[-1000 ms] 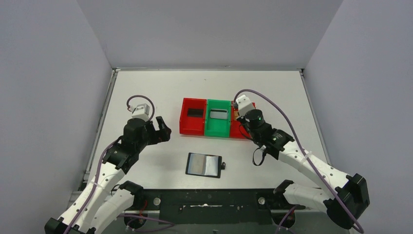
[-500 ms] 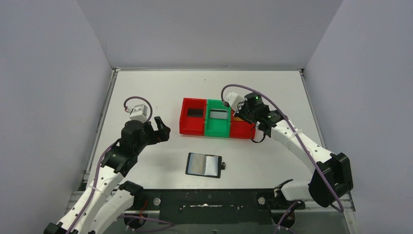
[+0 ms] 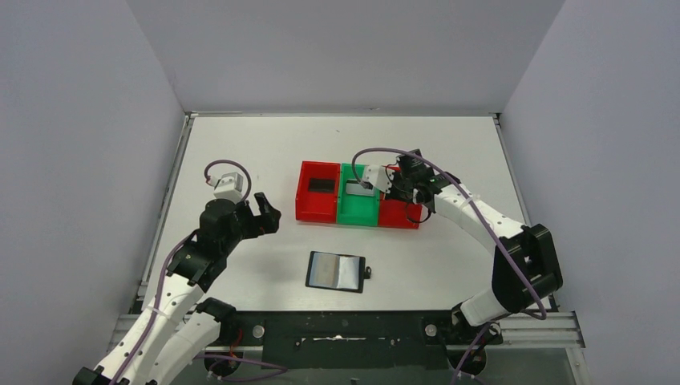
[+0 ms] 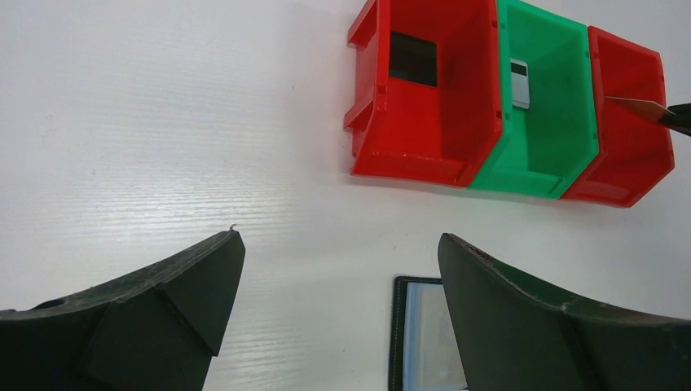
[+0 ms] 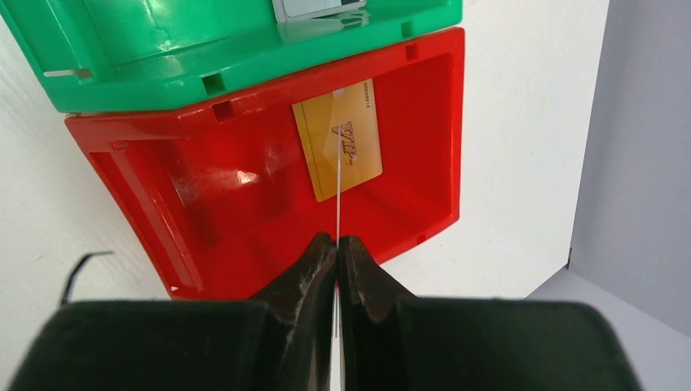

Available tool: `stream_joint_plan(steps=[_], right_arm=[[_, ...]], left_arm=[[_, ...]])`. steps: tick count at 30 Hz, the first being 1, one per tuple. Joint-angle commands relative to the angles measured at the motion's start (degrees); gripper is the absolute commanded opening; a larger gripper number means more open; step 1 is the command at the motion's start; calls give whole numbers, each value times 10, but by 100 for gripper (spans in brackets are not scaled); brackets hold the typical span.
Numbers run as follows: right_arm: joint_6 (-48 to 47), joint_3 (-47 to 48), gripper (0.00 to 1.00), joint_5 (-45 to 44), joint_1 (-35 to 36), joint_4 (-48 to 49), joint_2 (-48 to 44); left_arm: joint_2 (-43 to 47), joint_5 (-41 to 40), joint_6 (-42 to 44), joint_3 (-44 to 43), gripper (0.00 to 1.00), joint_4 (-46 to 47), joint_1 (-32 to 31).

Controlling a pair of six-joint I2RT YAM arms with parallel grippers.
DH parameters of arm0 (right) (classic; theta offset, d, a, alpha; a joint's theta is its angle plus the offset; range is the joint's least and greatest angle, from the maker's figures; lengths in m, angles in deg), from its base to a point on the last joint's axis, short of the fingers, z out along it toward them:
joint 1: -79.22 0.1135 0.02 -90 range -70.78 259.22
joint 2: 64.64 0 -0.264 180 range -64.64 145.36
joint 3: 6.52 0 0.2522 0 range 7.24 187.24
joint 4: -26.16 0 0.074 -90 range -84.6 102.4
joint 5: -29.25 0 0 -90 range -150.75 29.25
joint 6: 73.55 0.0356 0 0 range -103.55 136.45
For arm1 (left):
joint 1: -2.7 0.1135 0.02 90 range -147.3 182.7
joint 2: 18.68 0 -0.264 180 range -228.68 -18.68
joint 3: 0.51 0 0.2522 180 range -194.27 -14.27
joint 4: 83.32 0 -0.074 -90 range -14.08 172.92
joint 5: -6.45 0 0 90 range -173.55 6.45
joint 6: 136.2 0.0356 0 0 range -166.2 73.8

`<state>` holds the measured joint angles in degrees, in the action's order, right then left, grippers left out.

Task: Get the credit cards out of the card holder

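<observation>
Right wrist: right gripper point(image 5: 336, 244) tight on edge-on credit card point(image 4: 640, 105) over red tray point(image 5: 147, 187); left gripper point(image 4: 340, 238) spread.

Robotics lab test cell, viewed from above. A white tabletop point(image 3: 265, 148) is boxed in on 3 sides by plain pale grey walls point(image 3: 80, 160). 2 white-and-black robot arms, a left arm point(image 3: 212, 228) and a right arm point(image 3: 481, 223), are bolted to a black metal rail point(image 3: 345, 333) at the near edge. Purple cables point(image 3: 377, 149) loop from their wrists. A row of 3 small plastic bins point(image 3: 357, 220), coloured red, green and red, sits mid-tabletop.
</observation>
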<state>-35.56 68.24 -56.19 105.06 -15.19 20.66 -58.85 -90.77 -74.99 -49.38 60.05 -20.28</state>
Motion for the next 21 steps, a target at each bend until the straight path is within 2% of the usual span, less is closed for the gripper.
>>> stream_joint_plan(steps=[1, 8, 16, 21], right_arm=[[-40, 28, 0, -2, -5, 47, 20], [-78, 27, 0, -7, -23, 69, 67], [-92, 4, 4, -21, -29, 177, 102], [-103, 20, 6, -13, -33, 184, 136]], left_arm=[[4, 7, 13, -2, 91, 36, 5], [6, 4, 13, -3, 91, 35, 6], [6, 6, 13, 0, 92, 37, 7], [5, 8, 14, -1, 91, 38, 7]])
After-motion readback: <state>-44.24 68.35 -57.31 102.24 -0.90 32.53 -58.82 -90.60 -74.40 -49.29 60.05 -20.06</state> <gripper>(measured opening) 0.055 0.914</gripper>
